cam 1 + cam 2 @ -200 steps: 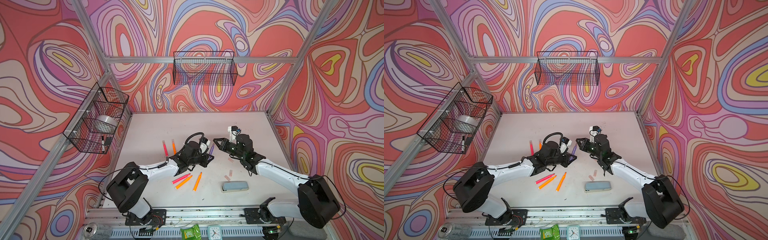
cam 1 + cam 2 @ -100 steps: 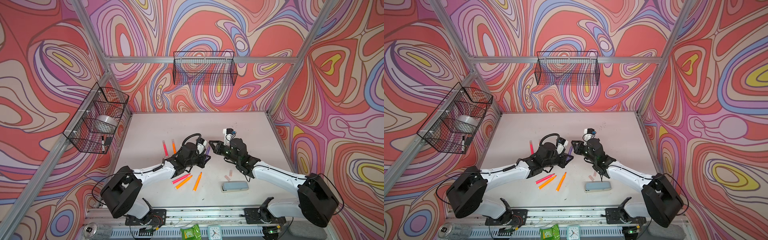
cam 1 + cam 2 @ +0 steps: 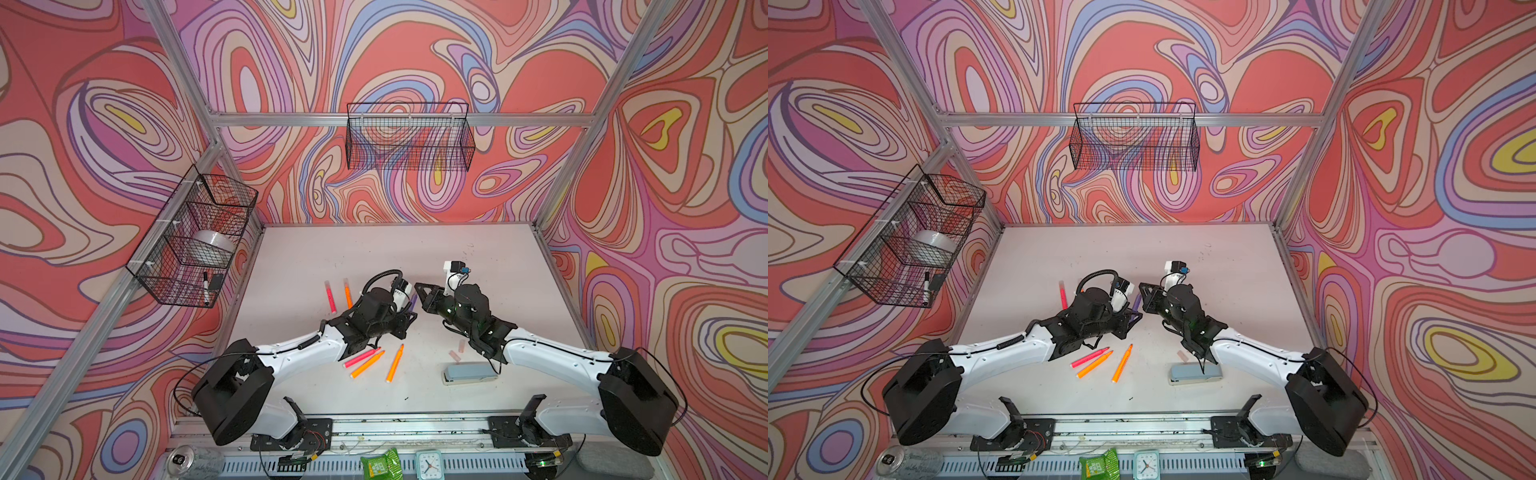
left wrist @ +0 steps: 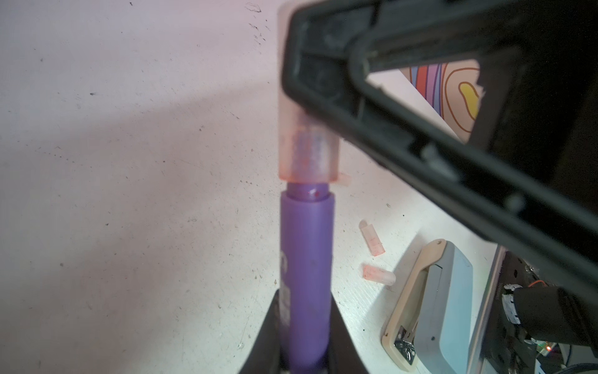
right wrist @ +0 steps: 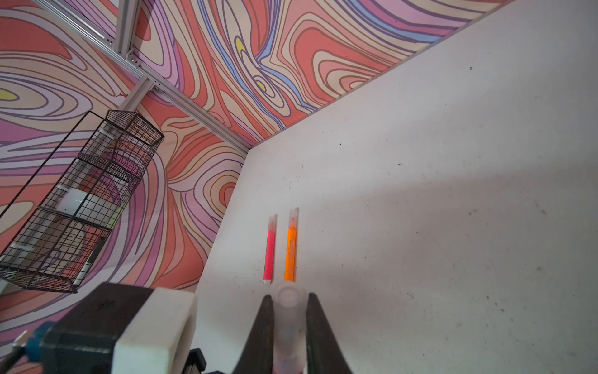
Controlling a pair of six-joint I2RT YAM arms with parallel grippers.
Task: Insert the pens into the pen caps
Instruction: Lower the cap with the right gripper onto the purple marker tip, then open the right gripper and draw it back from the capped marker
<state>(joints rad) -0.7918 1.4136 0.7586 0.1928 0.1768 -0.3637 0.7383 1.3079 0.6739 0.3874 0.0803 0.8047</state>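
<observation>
My left gripper [image 4: 305, 299] is shut on the purple pen [image 4: 305, 259], which also shows in both top views [image 3: 412, 301] [image 3: 1136, 302]. A translucent pen cap [image 4: 304, 155] sits over its tip, with a short purple collar still showing below the cap. My right gripper [image 5: 288, 299] is shut on that cap [image 5: 289, 311]. The two grippers meet at mid-table [image 3: 409, 311] [image 3: 420, 291]. One pink [image 3: 360, 357] and two orange pens [image 3: 368, 363] [image 3: 395, 363] lie uncapped in front. Three loose caps [image 3: 461, 345] [image 3: 454, 356] lie by the right arm.
A capped pink pen [image 5: 269, 249] and a capped orange pen [image 5: 290, 249] lie side by side towards the left wall. A grey-blue stapler [image 3: 469, 372] rests near the front edge. Wire baskets hang on the left wall [image 3: 195, 245] and back wall [image 3: 409, 139].
My right gripper has moved left with the cap and met the purple pen's tip. The left gripper shifted slightly with the pen in it.
</observation>
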